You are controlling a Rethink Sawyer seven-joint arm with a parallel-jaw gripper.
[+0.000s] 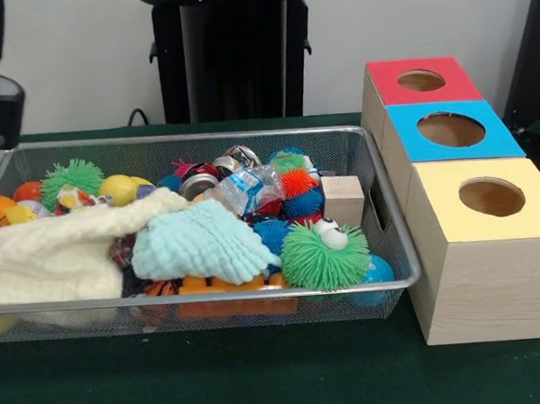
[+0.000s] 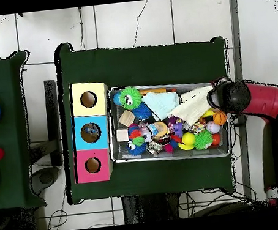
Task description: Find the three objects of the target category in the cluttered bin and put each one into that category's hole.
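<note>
Red arm (image 2: 260,100) over the bin's (image 2: 170,156) end, gripper state impossible to tell.

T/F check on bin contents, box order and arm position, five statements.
1. The silver wire mesh bin holds a spiky green ball with eyes. True.
2. The blue-topped wooden box stands between the red-topped box and the yellow-topped box. True.
3. The bin is empty. False: toys and cloths fill it.
4. The pale blue cloth hangs outside the bin. False: it lies inside.
5. The red arm hangs over the boxes. False: over the bin's opposite end.
</note>
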